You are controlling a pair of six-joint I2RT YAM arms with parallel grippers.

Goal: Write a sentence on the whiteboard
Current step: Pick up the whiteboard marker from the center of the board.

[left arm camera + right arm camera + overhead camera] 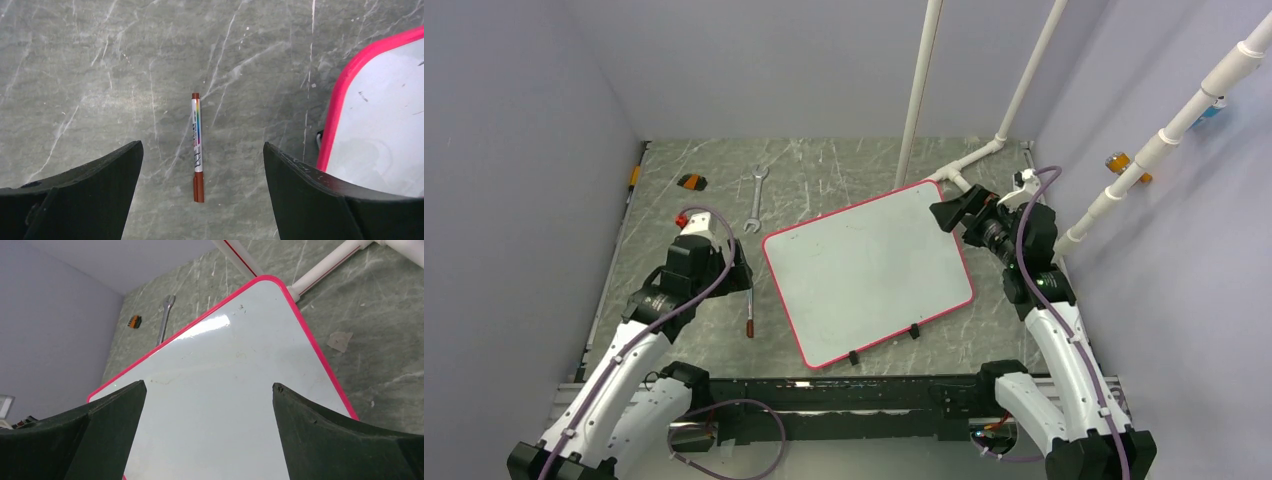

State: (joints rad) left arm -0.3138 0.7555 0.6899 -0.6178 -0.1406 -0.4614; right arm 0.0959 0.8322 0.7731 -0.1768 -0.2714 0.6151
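Left gripper [201, 146] hangs spread wide, holding nothing — a marker [197, 150] with brown-red ends lies on the grey table [75, 75] right below it. Right gripper [208, 385] is spread wide too, empty, over the far corner of the whiteboard [869, 270]. That pink-rimmed board stands propped at a slant on the table, a bit turned, just beside the marker.

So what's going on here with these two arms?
Nothing is held yet. The left pincer hangs open over a red-brown-tipped white marker pen lying on the grey marbled tabletop, beside the red-framed white whiteboard. The right pincer is open above the board's far corner. No sentence is written yet.
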